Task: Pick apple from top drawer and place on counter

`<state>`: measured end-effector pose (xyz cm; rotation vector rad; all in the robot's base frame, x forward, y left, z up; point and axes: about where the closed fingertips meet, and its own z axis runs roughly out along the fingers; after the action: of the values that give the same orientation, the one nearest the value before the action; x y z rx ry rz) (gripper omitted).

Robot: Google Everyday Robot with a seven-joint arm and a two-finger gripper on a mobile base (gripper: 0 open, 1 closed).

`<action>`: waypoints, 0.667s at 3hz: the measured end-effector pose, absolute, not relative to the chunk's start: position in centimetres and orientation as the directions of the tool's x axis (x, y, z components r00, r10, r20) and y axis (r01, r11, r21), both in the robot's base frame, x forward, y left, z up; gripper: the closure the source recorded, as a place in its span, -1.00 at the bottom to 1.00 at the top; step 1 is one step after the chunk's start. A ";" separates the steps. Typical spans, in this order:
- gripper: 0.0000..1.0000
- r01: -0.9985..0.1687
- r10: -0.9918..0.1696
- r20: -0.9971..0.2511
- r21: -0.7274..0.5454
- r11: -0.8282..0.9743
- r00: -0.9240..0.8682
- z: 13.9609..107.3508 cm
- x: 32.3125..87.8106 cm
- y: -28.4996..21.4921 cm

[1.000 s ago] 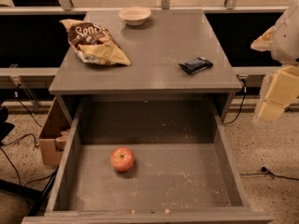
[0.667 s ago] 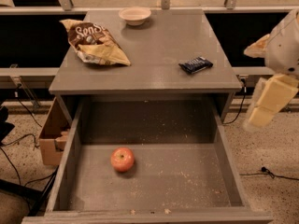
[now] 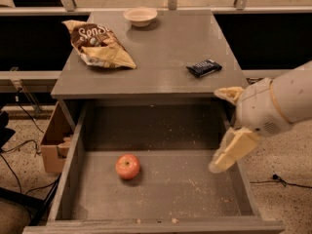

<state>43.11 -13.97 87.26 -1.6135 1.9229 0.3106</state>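
My pincer [image 3: 216,130] hung at the right side of the open top drawer [image 3: 161,191], over the drawer's right wall and just below the front edge of the tabletop [image 3: 165,52]. Its two cream-coloured fingers were spread wide. The upper finger [image 3: 229,94] reached level with the tabletop's edge, and the lower finger [image 3: 233,149] slanted down toward the drawer floor. Nothing was between them, so I had hold of nothing. My pale, rounded wrist came in behind them from the right edge of the view.

The apple [image 3: 127,166] lay on the drawer floor, left of the middle. It was red-orange with a paler patch on top, and it stood apart from every wall and well apart from my pincer. Crumbs speckled the grey floor around it, thicker toward the front and the right.

The drawer was pulled fully out, its front lip at the bottom of the view.

On the tabletop, a crumpled brown and yellow chip bag [image 3: 100,45] lay at the left. A small pale bowl [image 3: 140,16] sat near the back edge, just behind the bag. A dark snack bar in its wrapper [image 3: 204,68] lay near the right front corner, close to my upper finger but not touching it.

An open cardboard box [image 3: 52,140] stood on the ground against the cabinet's left side.
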 end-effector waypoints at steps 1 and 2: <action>-1.00 -0.951 -0.716 -0.697 -0.199 0.238 -0.033 84.0 43.7 -9.1; -1.00 -0.946 -0.678 -0.735 -0.197 0.259 -0.032 80.4 45.2 -4.4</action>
<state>45.18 -4.42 80.41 -1.4881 1.7782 0.4503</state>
